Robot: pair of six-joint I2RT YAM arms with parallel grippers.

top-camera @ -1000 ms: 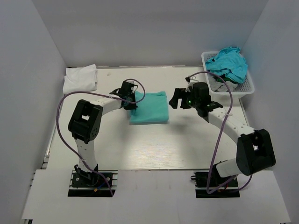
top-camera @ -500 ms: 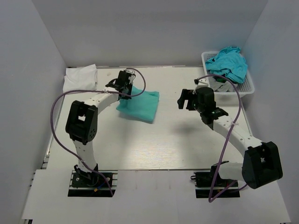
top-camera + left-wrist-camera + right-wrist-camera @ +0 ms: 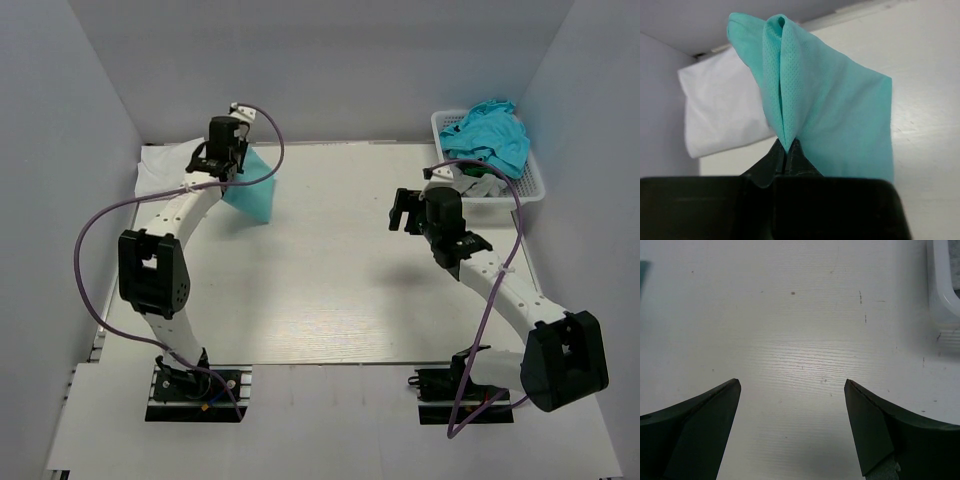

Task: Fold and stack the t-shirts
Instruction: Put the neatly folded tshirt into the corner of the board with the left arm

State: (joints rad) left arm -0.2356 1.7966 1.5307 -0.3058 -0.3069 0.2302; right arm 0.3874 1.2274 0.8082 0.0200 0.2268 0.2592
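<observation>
Left wrist view: left gripper (image 3: 787, 150) pinched tight on a doubled edge of the mint t-shirt (image 3: 840, 115). The cloth extends ahead of the tips, long axis pointing away from them. White t-shirt (image 3: 720, 115) lies beyond, to the left. Risk: narrow pinch, so the folds may fall open on release. Right gripper (image 3: 792, 395): spread wide, empty.

The folded mint shirt (image 3: 252, 190) hangs in the air beside the flat white shirt (image 3: 158, 172), with crumpled turquoise shirts (image 3: 488, 135) heaped far right.
</observation>
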